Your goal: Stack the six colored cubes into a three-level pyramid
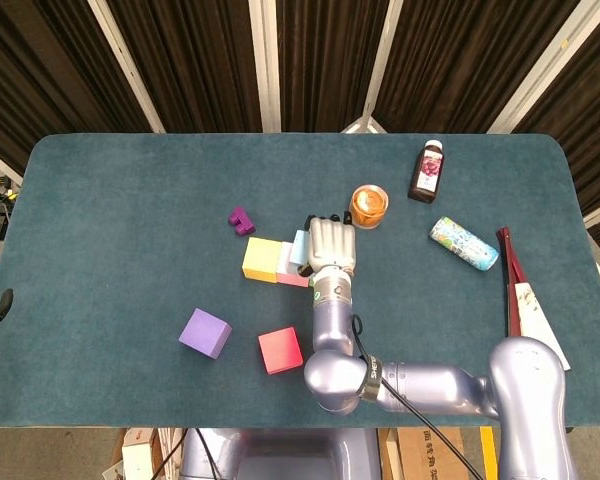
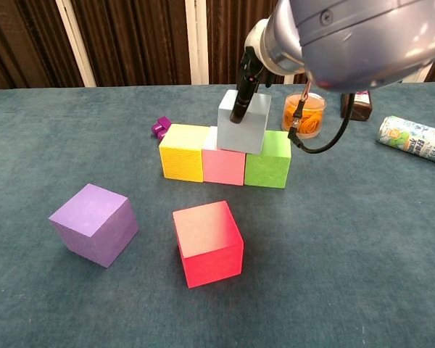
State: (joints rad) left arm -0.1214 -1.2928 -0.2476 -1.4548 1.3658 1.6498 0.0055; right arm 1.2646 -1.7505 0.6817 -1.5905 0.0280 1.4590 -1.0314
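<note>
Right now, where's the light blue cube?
In the chest view the light blue cube sits on the second level, over the seam between the pink cube and green cube, with the right hand on it.

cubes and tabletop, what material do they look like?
Red cube and purple cube: probably foam or matte plastic; soft, even colour, no glare, slightly rounded edges. Yellow cube shows a fine grainy face, which suggests foam. Table: felt-like teal cloth, with fuzzy nap and no reflections.
</note>
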